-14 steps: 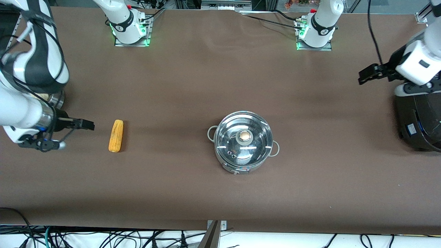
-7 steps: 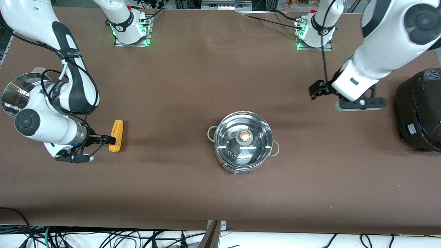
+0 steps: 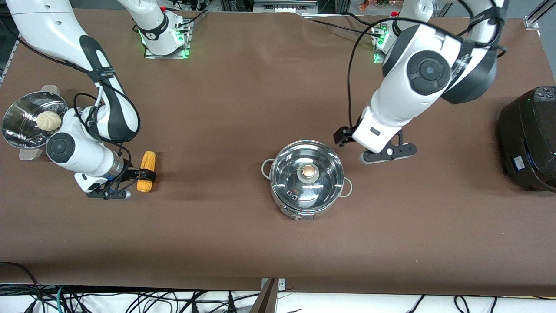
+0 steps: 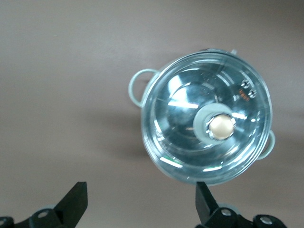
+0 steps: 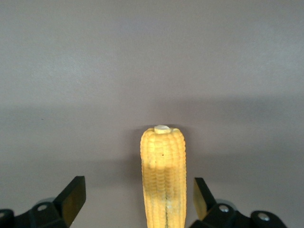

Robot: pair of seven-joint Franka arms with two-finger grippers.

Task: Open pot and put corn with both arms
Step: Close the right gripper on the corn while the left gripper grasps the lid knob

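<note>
Two hands spread, right hand [image 5: 137,199] astride corn [image 5: 163,175] (no legible labels)

Both arms are glossy white shells with black joint bands and round black caps. Black cables loop along the left arm [image 3: 417,82] and the right arm [image 3: 87,134]. Green lights glow at both bases. Black angular fingers [image 4: 76,202] show at each wrist.

Pot [image 3: 306,204]: shiny smooth metal, see-through glass lid [image 3: 321,174]. Corn [image 3: 147,170]: bumpy, dull yellow. Surface [image 3: 243,104] under pot: flat brown, not shiny. Steamer pot [image 3: 19,119]: shiny metal with holes.
</note>
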